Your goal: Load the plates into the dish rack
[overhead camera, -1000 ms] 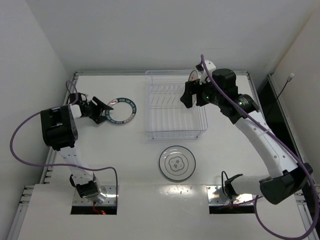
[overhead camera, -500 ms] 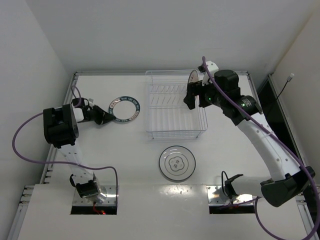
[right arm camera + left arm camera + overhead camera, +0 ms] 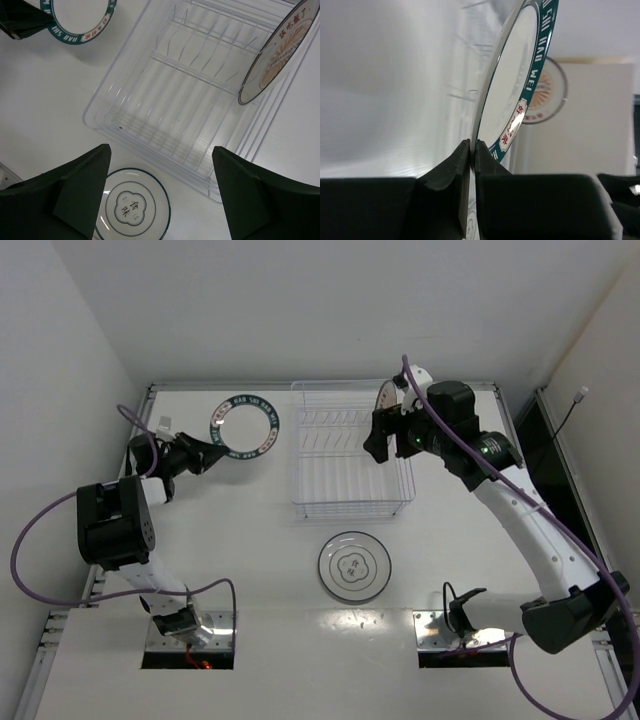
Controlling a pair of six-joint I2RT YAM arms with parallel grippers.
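The blue-rimmed plate is gripped by its rim in the left tool, left of the rack, the right tool is held wide above the rack, in which the orange plate is stood, and the flower plate is laid flat on the table.

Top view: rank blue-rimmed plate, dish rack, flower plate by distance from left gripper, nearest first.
1. Blue-rimmed plate: pinched by the left gripper, far left.
2. Dish rack: centre, to the gripper's right.
3. Flower plate: near side, in front of the rack.
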